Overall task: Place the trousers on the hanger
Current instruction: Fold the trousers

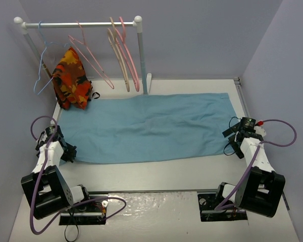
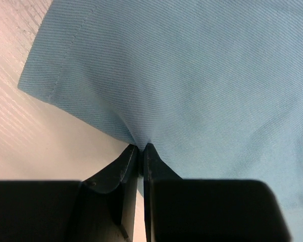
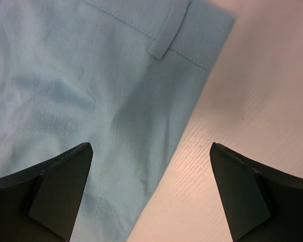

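Observation:
The light blue-teal trousers lie flat and spread across the middle of the table. My left gripper is shut on the trousers' near left edge; the left wrist view shows the cloth pinched between the fingertips. My right gripper is open and empty above the trousers' near right edge, at the waistband end; the right wrist view shows that cloth with a belt loop. The salmon-pink wire hanger hangs on the rail at the back.
A white clothes rail stands at the back left. It holds a thin blue wire hanger, an orange, red and yellow patterned cloth, and thicker pink and beige hangers. Grey walls close the sides.

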Robot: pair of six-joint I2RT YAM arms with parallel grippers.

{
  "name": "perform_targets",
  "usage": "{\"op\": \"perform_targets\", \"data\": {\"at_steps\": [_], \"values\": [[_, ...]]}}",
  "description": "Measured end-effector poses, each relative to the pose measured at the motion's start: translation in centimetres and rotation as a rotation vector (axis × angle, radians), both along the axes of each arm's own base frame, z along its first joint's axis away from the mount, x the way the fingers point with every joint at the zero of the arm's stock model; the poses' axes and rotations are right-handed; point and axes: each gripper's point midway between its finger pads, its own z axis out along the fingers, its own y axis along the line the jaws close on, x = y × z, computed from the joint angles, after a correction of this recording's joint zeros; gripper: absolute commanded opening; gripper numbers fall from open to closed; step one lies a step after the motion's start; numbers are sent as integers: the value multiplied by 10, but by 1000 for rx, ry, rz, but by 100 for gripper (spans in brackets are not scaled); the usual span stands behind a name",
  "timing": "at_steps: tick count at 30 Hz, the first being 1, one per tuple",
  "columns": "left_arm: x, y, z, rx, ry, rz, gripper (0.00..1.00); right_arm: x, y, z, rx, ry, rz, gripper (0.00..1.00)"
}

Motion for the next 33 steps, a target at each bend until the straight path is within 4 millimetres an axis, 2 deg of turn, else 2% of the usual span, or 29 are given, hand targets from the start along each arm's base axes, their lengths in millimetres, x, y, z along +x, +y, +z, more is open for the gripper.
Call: {"op": "perform_targets", "data": {"at_steps": [4, 11, 15, 20, 25, 26, 30, 33], "values": [[0, 0, 0, -1, -1, 0, 0, -1, -11, -7, -10, 15, -54, 95], [3, 0, 3, -1, -9, -1, 0, -8, -18, -38, 13, 69, -109, 90], [5, 1, 6, 1, -16, -2, 0, 2, -29, -39, -14, 35, -125, 83], [5, 1, 6, 1, -16, -2, 0, 21, -46, -42, -56, -6, -125, 59], [6, 1, 7, 0, -15, -2, 0, 38, -49, -42, -62, -55, -104, 10], [6, 1, 9, -1, -17, -3, 0, 39, -48, -42, -54, -58, -90, 4], [17, 5, 25, 7, -46, -3, 0, 38, -43, -42, -30, -51, -68, 0], [32, 12, 52, 23, -86, 0, 0, 30, -39, -26, -23, -27, -63, 0]]}}
